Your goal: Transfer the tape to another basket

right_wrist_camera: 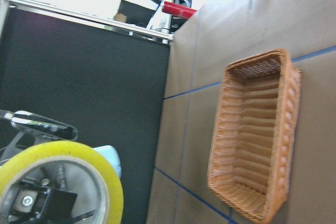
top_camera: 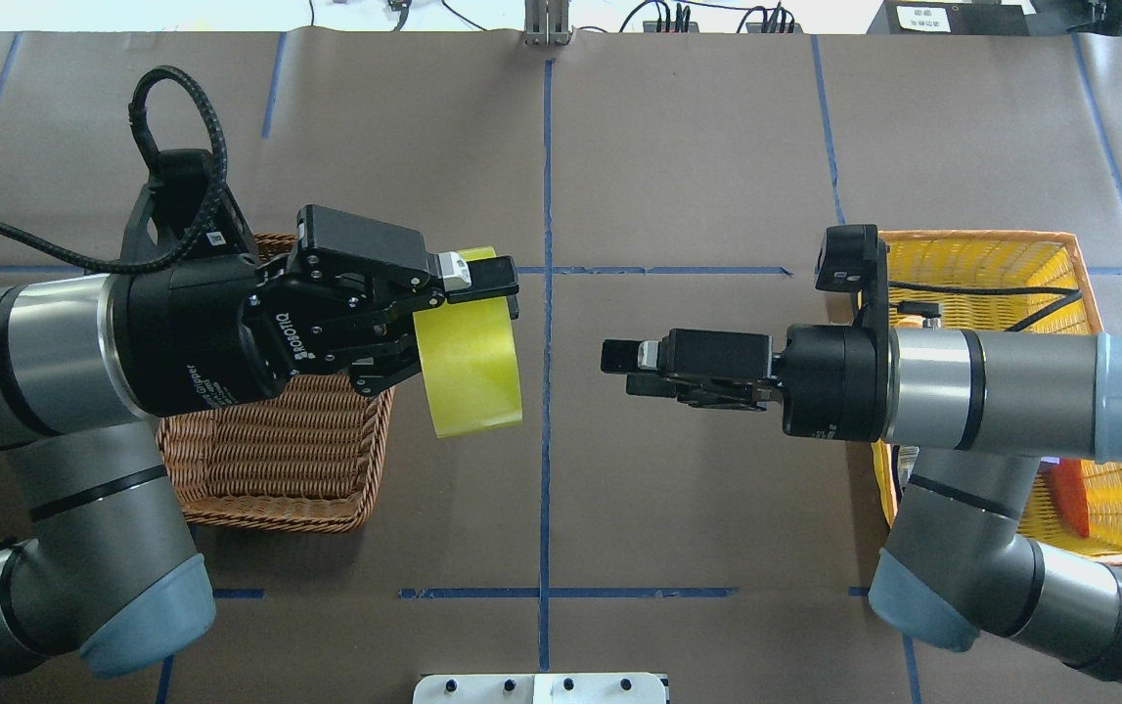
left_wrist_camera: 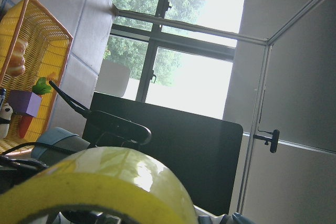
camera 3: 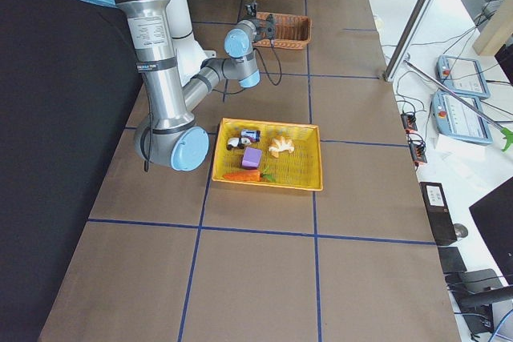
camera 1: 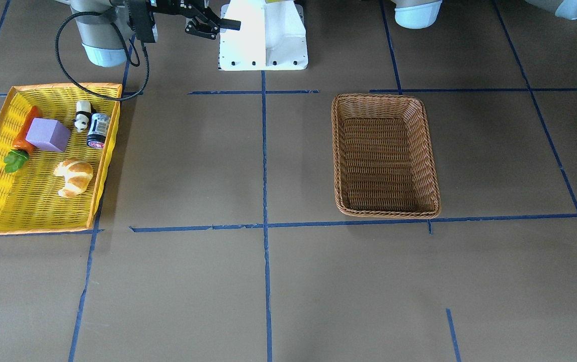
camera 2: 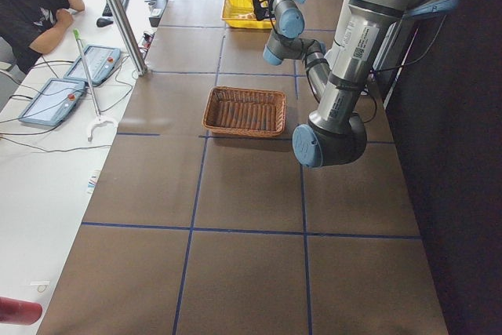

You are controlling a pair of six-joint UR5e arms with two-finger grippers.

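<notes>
The tape (top_camera: 474, 367), a wide roll of translucent yellow with a white core, hangs in the air in the left gripper (top_camera: 461, 328), standing on edge above the table. It sits just right of the basket (top_camera: 277, 469), the brown wicker one on the left side, and is not yet over it. The left gripper is clamped across the roll's wall: one finger lies along the outside, and the right wrist view shows gripper parts inside the core. The right gripper (top_camera: 634, 370) points at the roll from the right, apart from it, and carries nothing; its fingers are wide apart. Behind it, on the far right, is the yellow basket (top_camera: 991, 238) holding a purple cube (camera 1: 48, 134), a croissant (camera 1: 73, 177) and other small items. The roll looks light and stiff, with a slick outer face, so pinching the wall between core and outside seems the secure hold. It is unlikely to break, but set down on edge it could roll, so laying it flat in the basket looks safer.
</notes>
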